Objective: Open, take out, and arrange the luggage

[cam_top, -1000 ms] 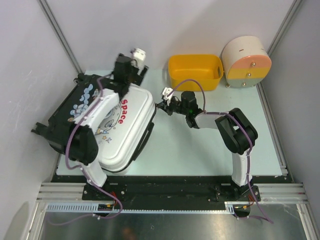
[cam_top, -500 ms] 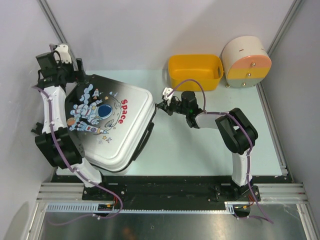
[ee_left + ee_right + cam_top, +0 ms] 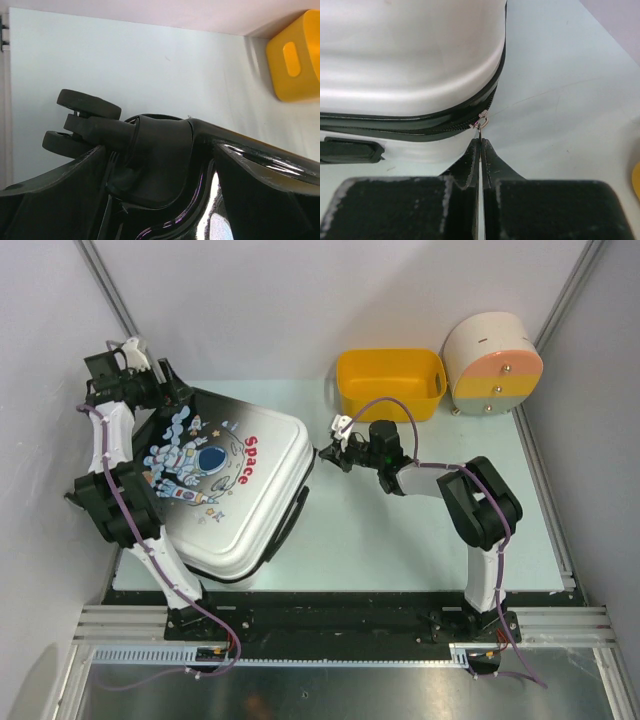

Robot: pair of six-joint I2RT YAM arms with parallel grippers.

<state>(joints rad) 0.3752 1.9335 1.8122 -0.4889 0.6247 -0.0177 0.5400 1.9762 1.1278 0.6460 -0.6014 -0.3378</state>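
The luggage (image 3: 235,490) lies flat on the left of the table, its astronaut "Space" print facing up. My left gripper (image 3: 150,398) is at its far left corner. In the left wrist view its jaws stand wide on either side of the black wheel housing (image 3: 160,155), with the twin wheels (image 3: 89,104) just beyond. My right gripper (image 3: 326,452) is at the suitcase's right edge. There the right gripper (image 3: 480,142) is shut on the zipper pull (image 3: 480,131), which hangs from the slider on the dark zip band around the white shell (image 3: 410,60).
A yellow basket (image 3: 390,383) stands at the back centre and shows again as a yellow basket (image 3: 295,60) in the left wrist view. A round cream-and-orange drawer box (image 3: 492,367) sits at the back right. The left wall runs close beside my left arm.
My left arm has swung from above the suitcase to its far left corner, and the suitcase now lies flat with its print uncovered. The right gripper has shifted slightly right, still on the zipper pull.
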